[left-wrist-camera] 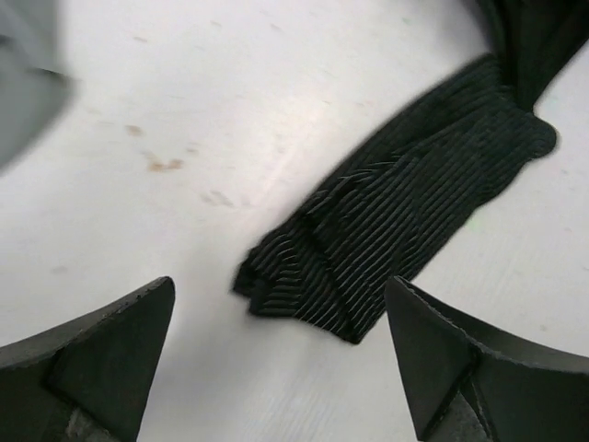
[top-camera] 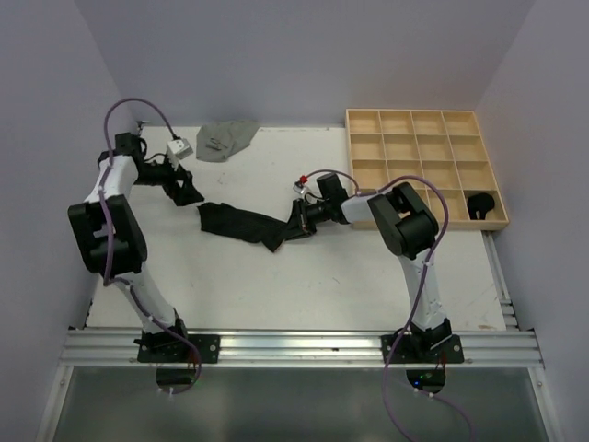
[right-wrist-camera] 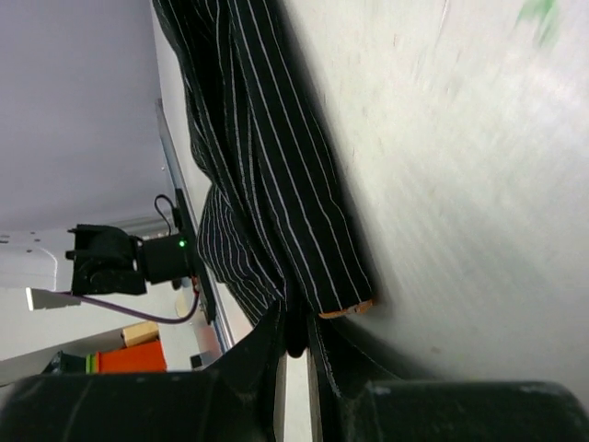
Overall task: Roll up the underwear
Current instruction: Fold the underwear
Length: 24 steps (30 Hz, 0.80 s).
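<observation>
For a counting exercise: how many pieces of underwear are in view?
3. One grey piece lies at the table's far edge; one black striped piece lies mid-table, held by the right gripper; one dark bundle sits in the wooden tray's near-right compartment. Others may be hidden.

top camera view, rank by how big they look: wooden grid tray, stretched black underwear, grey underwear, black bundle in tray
1. wooden grid tray
2. stretched black underwear
3. grey underwear
4. black bundle, clearly smallest

Bright, even light; soft shadows; grey underwear (left-wrist-camera: 23,83) blurred.
</observation>
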Available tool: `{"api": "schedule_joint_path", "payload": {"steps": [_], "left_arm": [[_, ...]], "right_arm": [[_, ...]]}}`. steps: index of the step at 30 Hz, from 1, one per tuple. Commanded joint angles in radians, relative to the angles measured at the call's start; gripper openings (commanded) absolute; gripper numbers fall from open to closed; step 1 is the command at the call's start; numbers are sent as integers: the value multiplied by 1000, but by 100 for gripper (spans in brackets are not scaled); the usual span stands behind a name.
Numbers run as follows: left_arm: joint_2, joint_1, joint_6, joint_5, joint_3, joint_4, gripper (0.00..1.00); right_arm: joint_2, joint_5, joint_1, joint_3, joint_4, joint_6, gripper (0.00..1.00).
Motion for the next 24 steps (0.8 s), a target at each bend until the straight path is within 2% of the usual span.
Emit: {"api": "schedule_joint_path", "payload": {"steps": [1,4,8,10,11,12,13,14,15,16,17,19,20,21,22,23,24], "left_arm": [[-221,28,-209,-68,-126,293,100],[-299,30,-170,-82,-226,225,100],[-368,30,-145,-94,-399,209,100],[-414,28,-229,-118,-508,293,100],[-420,25,-273,-152,-530,311,100],[-411,22,-333,-178,-541,318,100],[-399,16,-343,-198,-544,298,100],[-387,2,-344,-216,-544,284,100],[-372,0,-343,-221,-552,276,100],[-370,-1,-338,-226,-564,282,100],[-370,-1,-343,-249,-576,296,100],[-387,-6,-348,-272,-607,330,100],[-393,-13,-348,-287,-614,342,100],[-393,-21,-369,-296,-622,361,99],[-385,-36,-375,-306,-625,380,97],[-372,-52,-381,-331,-624,391,94],[-341,-67,-401,-338,-621,402,92]], "right_arm": [[-39,70,57,-82,-68,-41,0],[-69,107,109,-199,49,65,0],[-89,183,244,-360,466,333,0],[-94,261,328,-409,585,477,0],[-97,285,347,-420,699,517,0],[-99,303,362,-429,744,589,0],[-118,317,377,-429,772,614,2],[-135,338,381,-427,794,629,16],[-158,349,381,-429,777,628,30],[-231,363,379,-424,739,602,36],[-272,393,378,-417,593,503,41],[-417,475,378,-369,362,362,41],[-462,516,378,-346,138,291,41],[-496,611,378,-299,31,177,41],[-520,656,374,-276,-55,130,41],[-565,702,373,-250,-217,81,41],[-579,773,370,-210,-281,4,42]]}}
